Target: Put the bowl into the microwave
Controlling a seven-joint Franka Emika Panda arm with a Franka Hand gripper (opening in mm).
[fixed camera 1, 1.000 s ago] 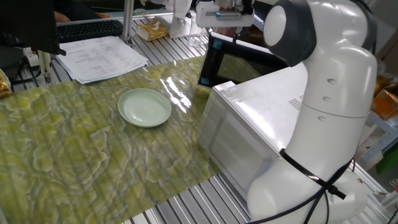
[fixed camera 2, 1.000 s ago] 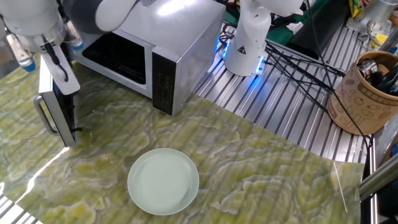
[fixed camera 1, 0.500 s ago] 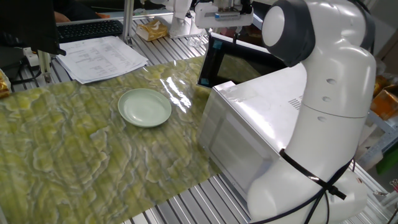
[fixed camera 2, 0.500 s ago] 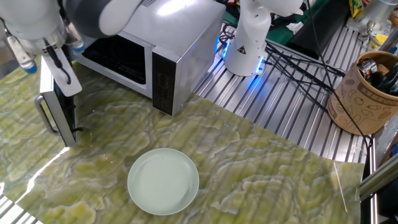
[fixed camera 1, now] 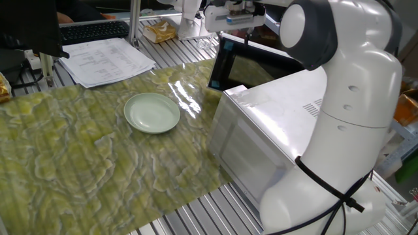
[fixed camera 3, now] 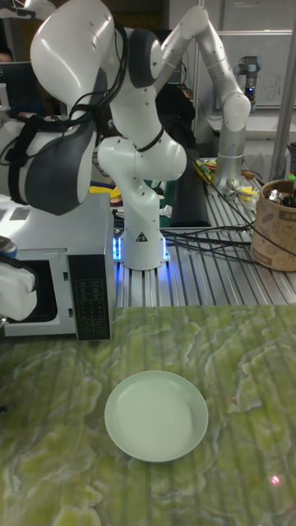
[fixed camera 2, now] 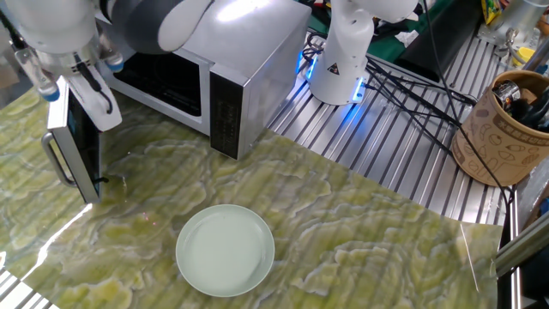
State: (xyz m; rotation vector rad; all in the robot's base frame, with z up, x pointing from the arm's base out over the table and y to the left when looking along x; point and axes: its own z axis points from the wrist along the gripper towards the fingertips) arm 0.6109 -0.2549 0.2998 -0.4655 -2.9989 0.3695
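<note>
One pale green bowl (fixed camera 2: 225, 251) sits empty on the green marbled mat (fixed camera 1: 78, 156), out in front of the silver microwave (fixed camera 2: 232, 73) and well apart from it. The microwave's dark glass door (fixed camera 2: 75, 142) stands swung open, and the robot's gripper (fixed camera 2: 73, 81) is at the door's top edge. Whether its fingers are spread or closed cannot be made out.

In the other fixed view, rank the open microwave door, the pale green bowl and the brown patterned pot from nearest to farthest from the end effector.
1. Dark glass microwave door, directly below the end effector, far left.
2. Shallow pale mint-green bowl, lower centre on the mat.
3. Brown patterned pot, far right edge.
</note>
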